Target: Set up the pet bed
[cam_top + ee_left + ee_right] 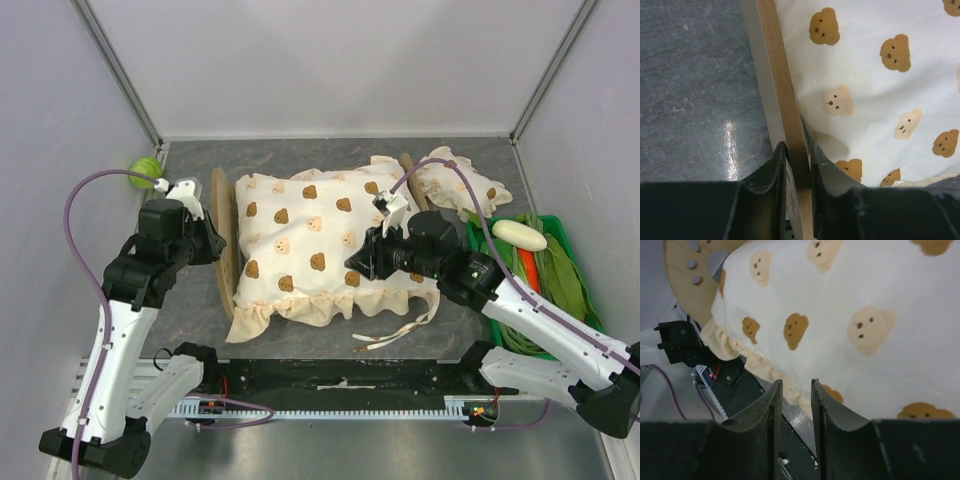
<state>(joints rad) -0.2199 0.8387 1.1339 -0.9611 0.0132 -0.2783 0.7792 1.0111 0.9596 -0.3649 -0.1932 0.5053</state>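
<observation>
The pet bed [222,240] lies across the table, its light-wood headboard at the left and most of it covered by the cream bear-print cushion [310,245]. My left gripper [213,247] is shut on the headboard's edge. In the left wrist view the board [777,75] runs between the closed jaws of that gripper [796,145], with the cushion [880,85] just to the right. My right gripper [355,262] sits over the cushion's near right part. In the right wrist view its jaws [797,382] stand a narrow gap apart at the cushion's frilled edge [760,365]. They do not pinch it.
A small frilled bear-print pillow [462,185] lies at the back right. A green basket [560,228] with vegetables stands at the right edge. A green ball [145,168] rests in the back left corner. The cushion's ties [395,335] trail toward the near edge.
</observation>
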